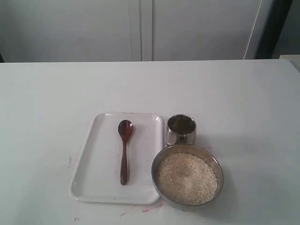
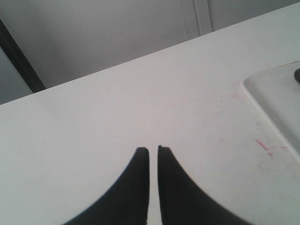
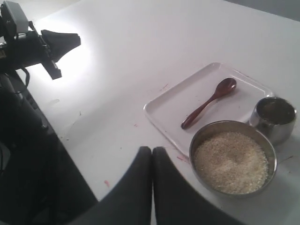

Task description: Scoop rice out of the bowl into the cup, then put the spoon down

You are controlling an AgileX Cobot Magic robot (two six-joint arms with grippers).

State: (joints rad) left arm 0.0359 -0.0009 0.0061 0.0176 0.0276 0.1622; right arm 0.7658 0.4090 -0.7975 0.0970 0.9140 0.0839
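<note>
While left tool (image 2: 153,150) part open and right tool (image 3: 152,150) closed: slim wooden spoon (image 1: 124,150) on white tray (image 1: 101,164); grainy rice (image 1: 186,178) in steel bowl (image 1: 216,161)

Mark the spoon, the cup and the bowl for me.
spoon (image 1: 124,157), exterior view, middle of the handle.
cup (image 1: 180,138), exterior view, outer steel wall.
bowl (image 1: 154,172), exterior view, bare rim on its left side.

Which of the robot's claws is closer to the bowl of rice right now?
Right, it seems. The right gripper hangs high up, some way from the bowl; the left gripper sits far off, beyond the tray.
</note>
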